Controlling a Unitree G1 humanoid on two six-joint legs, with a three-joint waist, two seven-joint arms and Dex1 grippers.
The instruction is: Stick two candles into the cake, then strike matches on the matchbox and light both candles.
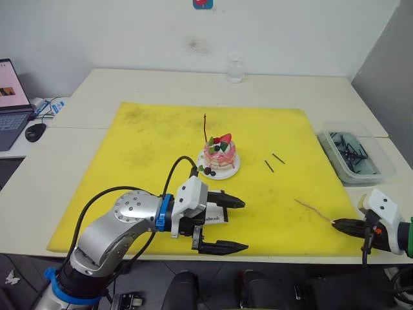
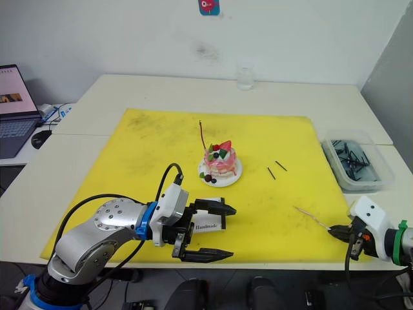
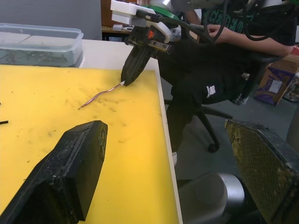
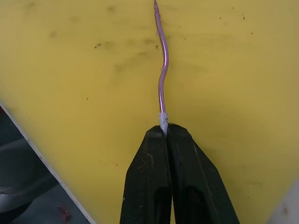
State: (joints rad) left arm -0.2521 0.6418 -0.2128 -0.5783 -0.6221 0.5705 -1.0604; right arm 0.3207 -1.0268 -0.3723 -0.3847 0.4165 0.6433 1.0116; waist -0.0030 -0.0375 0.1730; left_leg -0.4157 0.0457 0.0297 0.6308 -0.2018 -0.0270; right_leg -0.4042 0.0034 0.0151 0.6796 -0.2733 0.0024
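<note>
At the yellow mat's (image 1: 148, 139) front right edge, the right gripper (image 4: 164, 133) pinches a thin wiry reddish candle's (image 4: 162, 84) pale end, while the left gripper (image 1: 233, 225), fingers spread, hovers over the front edge beside the flat white matchbox (image 2: 208, 225).

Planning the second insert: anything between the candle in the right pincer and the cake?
Nothing upright blocks it. The right pincer grips the candle by its pale end, low over the yellow mat. Between it and the cake lie only two matches, flat on the mat.
</note>
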